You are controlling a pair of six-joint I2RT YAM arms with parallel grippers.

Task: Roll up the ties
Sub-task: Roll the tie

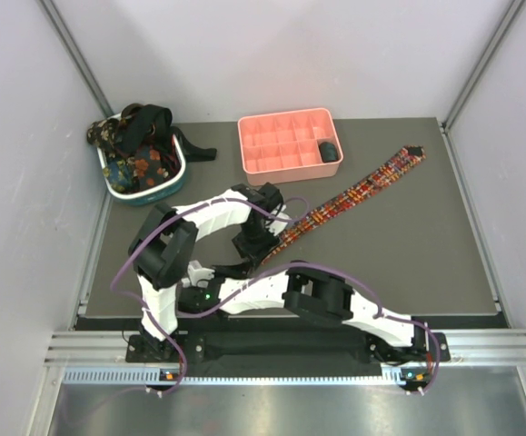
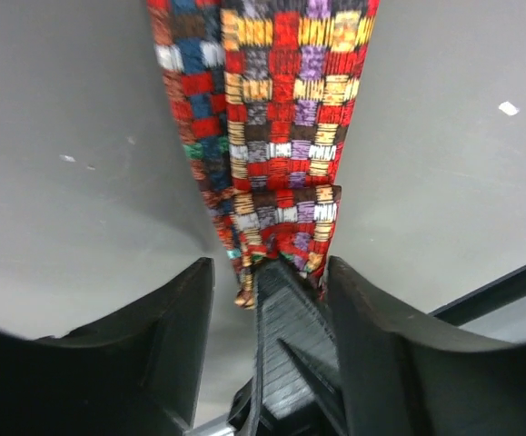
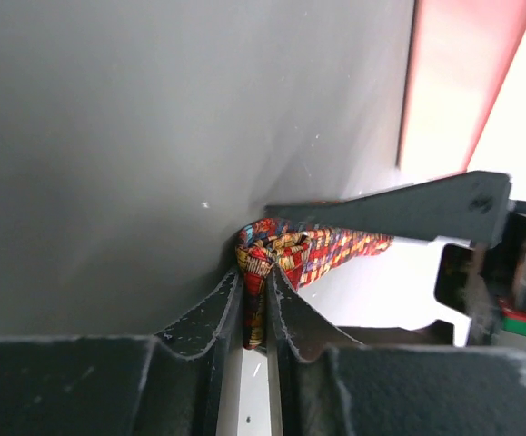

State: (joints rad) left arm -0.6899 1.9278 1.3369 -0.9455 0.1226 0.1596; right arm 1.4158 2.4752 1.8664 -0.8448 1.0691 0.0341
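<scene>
Two claws meet at the near end of the plaid tie (image 1: 353, 191). Well off to their left, a basket (image 1: 153, 193) holds the other ties (image 1: 140, 150). The left claw (image 2: 270, 265) stands about half open, its fingers either side of the tie's end and gripping nothing. Between them the right claw (image 3: 255, 283) is almost closed, pinching the folded tip of the tie. From that pinch the tie runs away to the right, flat on the tabletop (image 1: 408, 259). It passes close by a pink tray (image 1: 281, 175), where one compartment holds a dark roll (image 1: 329, 151), probably a finished tie. The step in hand looks like the first turn of the roll. To do it well, the pinch should stay firm and centred across the width, and the wrist should turn so each wrap lands square on the last. The left claw could press lightly on the strip for tension, keeping clear of the right claw's fingers in that crowded spot.
</scene>
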